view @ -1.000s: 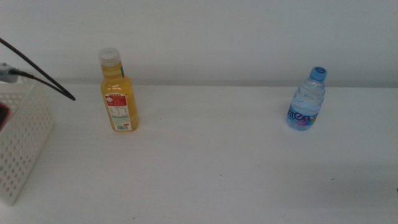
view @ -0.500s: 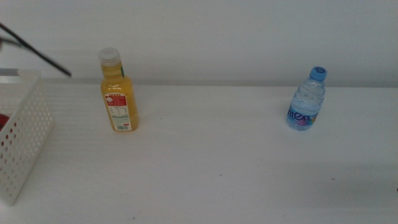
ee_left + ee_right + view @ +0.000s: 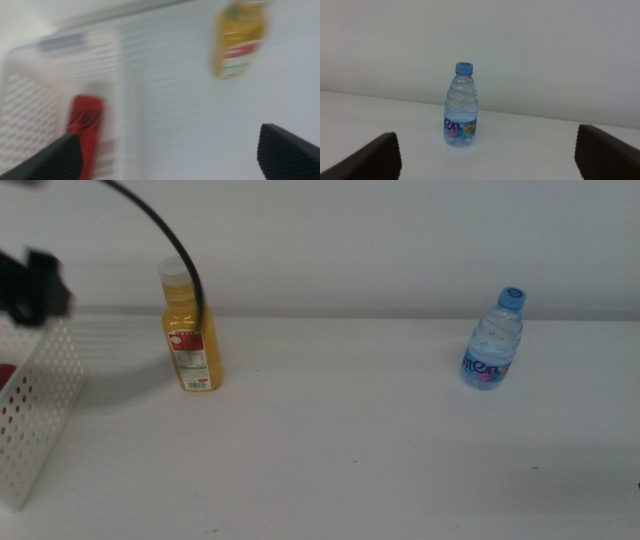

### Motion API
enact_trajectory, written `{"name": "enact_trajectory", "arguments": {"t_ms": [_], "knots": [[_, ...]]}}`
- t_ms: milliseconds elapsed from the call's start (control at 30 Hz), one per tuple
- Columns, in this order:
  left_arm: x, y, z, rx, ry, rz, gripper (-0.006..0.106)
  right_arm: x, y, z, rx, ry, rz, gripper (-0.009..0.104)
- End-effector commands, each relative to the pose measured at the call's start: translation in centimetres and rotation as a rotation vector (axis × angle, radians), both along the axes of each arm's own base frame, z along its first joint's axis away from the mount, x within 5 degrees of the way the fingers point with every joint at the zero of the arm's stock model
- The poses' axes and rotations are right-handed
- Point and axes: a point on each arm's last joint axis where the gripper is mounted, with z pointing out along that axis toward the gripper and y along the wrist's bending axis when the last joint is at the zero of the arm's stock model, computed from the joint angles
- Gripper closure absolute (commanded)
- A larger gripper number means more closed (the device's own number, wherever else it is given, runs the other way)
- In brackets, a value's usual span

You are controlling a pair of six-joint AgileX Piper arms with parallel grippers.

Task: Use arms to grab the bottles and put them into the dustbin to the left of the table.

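Middle view: the juice bottle [image 3: 190,330] stands upright at about ten o'clock on the white worktop [image 3: 350,440], and the water bottle [image 3: 495,342] stands upright at about two o'clock, well apart from it. The perforated bin [image 3: 35,410] sits at the nine o'clock edge, with a trace of red showing inside. A dark, blurred part of the left arm [image 3: 30,285] hangs above the bin, its cable crossing in front of the juice bottle.

Left wrist view: blurred. The left gripper [image 3: 172,155] has its fingers spread wide and empty. The red can [image 3: 86,130] lies inside the bin [image 3: 30,100], and the juice bottle [image 3: 240,40] stands beyond on the worktop.

Right wrist view: the right gripper [image 3: 487,152] also has its fingers released, holding nothing, and faces the water bottle [image 3: 461,106], which stands centred between them but some way off.

By my reading, the can is delivered and two bottles remain. The next move calls for the left arm to reach the juice bottle, fingers straddling its body before closing.
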Motion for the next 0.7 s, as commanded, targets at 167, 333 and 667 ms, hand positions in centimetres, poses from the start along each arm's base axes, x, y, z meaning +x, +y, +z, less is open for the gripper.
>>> {"name": "enact_trajectory", "arguments": {"t_ms": [167,333,667], "knots": [[-4.9,-4.0,-5.6,-0.148,-0.188,-0.193,0.007,-0.1,-0.1,-1.2,-0.013,-0.004,-0.008,0.002],[-5.9,-4.9,-9.1,-0.182,-0.305,-0.252,0.007,-0.1,-0.1,-1.2,-0.013,-0.004,-0.008,0.002],[-6.9,-4.7,-14.4,-0.163,-0.578,-0.303,0.007,-0.1,-0.1,-1.2,-0.013,-0.004,-0.008,0.002]]}}
